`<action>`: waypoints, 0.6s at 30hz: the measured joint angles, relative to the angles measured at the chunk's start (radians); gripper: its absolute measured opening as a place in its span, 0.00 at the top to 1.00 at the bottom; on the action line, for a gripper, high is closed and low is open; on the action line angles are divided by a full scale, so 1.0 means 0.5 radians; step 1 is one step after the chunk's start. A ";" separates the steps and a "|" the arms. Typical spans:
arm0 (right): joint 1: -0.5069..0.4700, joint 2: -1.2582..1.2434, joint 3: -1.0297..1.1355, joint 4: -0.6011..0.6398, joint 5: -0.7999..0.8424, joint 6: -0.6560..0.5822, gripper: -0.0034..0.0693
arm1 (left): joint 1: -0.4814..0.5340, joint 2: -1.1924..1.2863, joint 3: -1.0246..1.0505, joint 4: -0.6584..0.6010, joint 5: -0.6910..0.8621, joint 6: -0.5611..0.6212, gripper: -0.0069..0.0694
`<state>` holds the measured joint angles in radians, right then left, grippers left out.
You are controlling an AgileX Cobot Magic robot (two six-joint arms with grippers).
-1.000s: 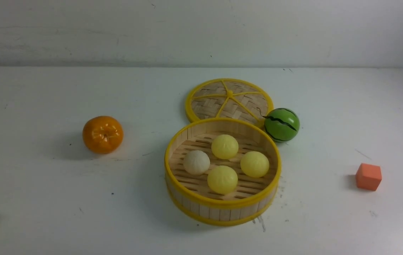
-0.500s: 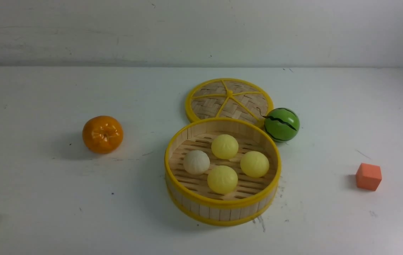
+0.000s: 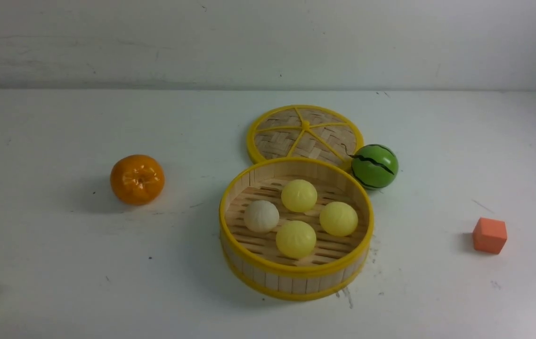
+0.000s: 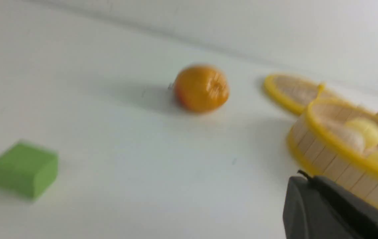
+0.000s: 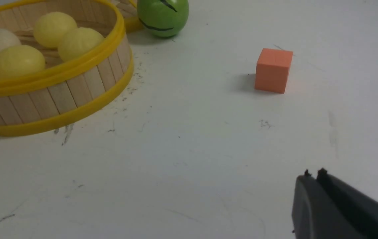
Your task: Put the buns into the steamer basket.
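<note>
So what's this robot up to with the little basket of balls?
Nothing is being held right now. All four buns already sit inside the steamer basket. Its lid lies flat behind it, beside a watermelon ball. Both grippers, the left gripper and right gripper, look shut and empty, off to the sides.

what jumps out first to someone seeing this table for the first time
The big steamer basket at the table's centre, with all four buns resting on its slatted floor. Right behind it lies the flat woven lid, with a green striped watermelon ball at the lid's right edge. A glossy orange sits alone to the left.
</note>
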<state>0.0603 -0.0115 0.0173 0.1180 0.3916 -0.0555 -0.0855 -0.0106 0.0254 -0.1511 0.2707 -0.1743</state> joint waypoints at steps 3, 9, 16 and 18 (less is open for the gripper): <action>0.000 0.000 0.000 -0.002 0.000 0.000 0.92 | 0.020 0.000 0.011 -0.013 0.188 -0.027 0.93; -0.001 0.000 0.000 -0.002 0.000 0.000 0.92 | 0.020 0.000 0.011 -0.057 0.211 -0.127 0.93; -0.001 0.000 0.000 -0.002 0.000 0.000 0.91 | 0.024 0.000 0.011 -0.065 0.211 -0.133 0.93; -0.001 0.000 0.000 -0.002 0.000 0.000 0.90 | 0.024 0.000 0.011 -0.065 0.211 -0.135 0.93</action>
<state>0.0599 -0.0115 0.0173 0.1171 0.3916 -0.0555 -0.0737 -0.0106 0.0309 -0.1835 0.3760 -0.2419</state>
